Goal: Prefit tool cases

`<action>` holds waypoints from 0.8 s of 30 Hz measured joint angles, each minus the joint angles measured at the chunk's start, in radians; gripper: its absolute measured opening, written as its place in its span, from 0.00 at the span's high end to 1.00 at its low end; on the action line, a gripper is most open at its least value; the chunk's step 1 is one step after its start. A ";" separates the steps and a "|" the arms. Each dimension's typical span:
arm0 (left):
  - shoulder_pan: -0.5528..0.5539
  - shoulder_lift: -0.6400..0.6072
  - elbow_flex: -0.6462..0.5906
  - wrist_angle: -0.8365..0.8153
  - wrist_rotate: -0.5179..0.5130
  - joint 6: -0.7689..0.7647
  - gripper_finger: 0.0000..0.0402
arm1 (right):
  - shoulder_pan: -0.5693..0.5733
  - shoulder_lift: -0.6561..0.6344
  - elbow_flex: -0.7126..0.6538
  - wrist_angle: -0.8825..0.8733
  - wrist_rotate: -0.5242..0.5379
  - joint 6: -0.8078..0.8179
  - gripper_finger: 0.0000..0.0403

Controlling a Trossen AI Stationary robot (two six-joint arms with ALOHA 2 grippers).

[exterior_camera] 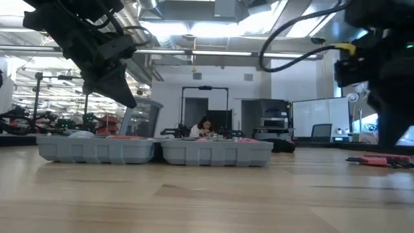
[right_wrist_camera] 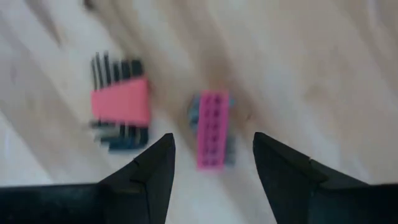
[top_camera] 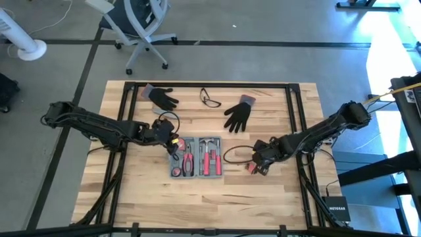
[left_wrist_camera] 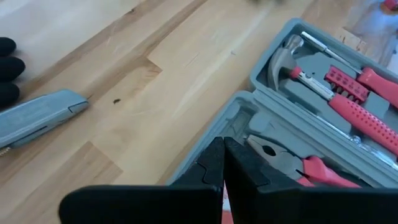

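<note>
The blue-grey tool case (top_camera: 197,157) lies open and flat on the wooden table, holding a hammer (left_wrist_camera: 292,62), pliers (left_wrist_camera: 298,165) and red-handled tools. My left gripper (top_camera: 172,141) is shut and hangs slanting over the case's left edge (left_wrist_camera: 211,134), clear of it in the low view (exterior_camera: 123,90). My right gripper (top_camera: 258,164) is open to the right of the case and points down. Its fingers stand on either side of a pink bit holder (right_wrist_camera: 212,129) on the table. A red hex-key set (right_wrist_camera: 120,106) lies beside it.
Two black gloves (top_camera: 161,97) (top_camera: 239,115) and safety glasses (top_camera: 210,100) lie at the table's far side. A grey utility knife (left_wrist_camera: 37,115) lies on the table near the case. A black cable loop (top_camera: 233,155) lies between the case and my right gripper.
</note>
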 joint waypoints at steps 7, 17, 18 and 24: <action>0.008 0.003 0.000 0.004 -0.003 0.015 1.00 | -0.085 0.038 0.096 -0.141 -0.008 -0.008 0.62; 0.090 0.003 0.002 0.086 0.085 0.070 1.00 | -0.058 0.027 0.160 -0.179 -0.030 0.213 1.00; 0.101 0.003 0.002 0.096 0.105 0.088 1.00 | -0.040 0.019 0.147 -0.194 -0.035 0.287 1.00; 0.153 0.010 0.004 0.150 0.130 0.129 1.00 | 0.063 -0.055 0.061 -0.010 -0.089 0.617 1.00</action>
